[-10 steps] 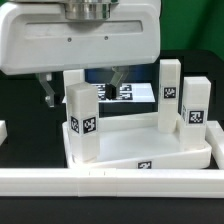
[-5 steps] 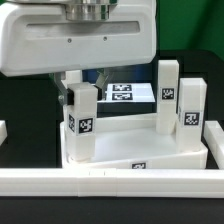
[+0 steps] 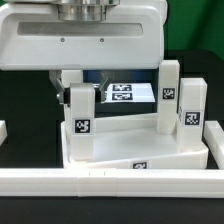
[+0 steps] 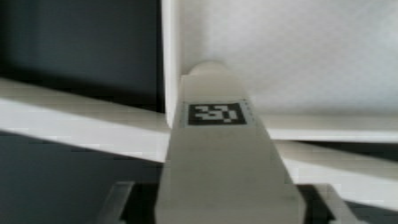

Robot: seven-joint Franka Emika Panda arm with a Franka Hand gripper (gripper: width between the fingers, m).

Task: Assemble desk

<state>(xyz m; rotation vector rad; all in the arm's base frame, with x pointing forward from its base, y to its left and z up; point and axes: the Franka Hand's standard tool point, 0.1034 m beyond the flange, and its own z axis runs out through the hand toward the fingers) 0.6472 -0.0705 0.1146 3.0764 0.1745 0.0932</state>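
Note:
The white tray-like desk tabletop (image 3: 150, 160) lies at the middle of the exterior view, with a tag on its front rim. A white block leg (image 3: 82, 125) with a square tag stands upright at its corner on the exterior view's left. My gripper (image 3: 82, 88) hangs straight above that leg and is shut on its top. In the wrist view the leg (image 4: 222, 150) fills the gap between my fingers (image 4: 125, 198), with the tabletop (image 4: 294, 55) beyond it. Two more tagged legs (image 3: 170, 95) (image 3: 192, 112) stand upright on the exterior view's right.
A long white rail (image 3: 110, 182) runs across the front of the exterior view. The marker board (image 3: 125, 93) lies behind the tabletop. A small white part (image 3: 3, 130) shows at the edge on the exterior view's left. The gripper's big white body hides the back of the scene.
The jaws were wide apart around the leg a second ago. They have closed onto its top, and the leg has barely shifted.

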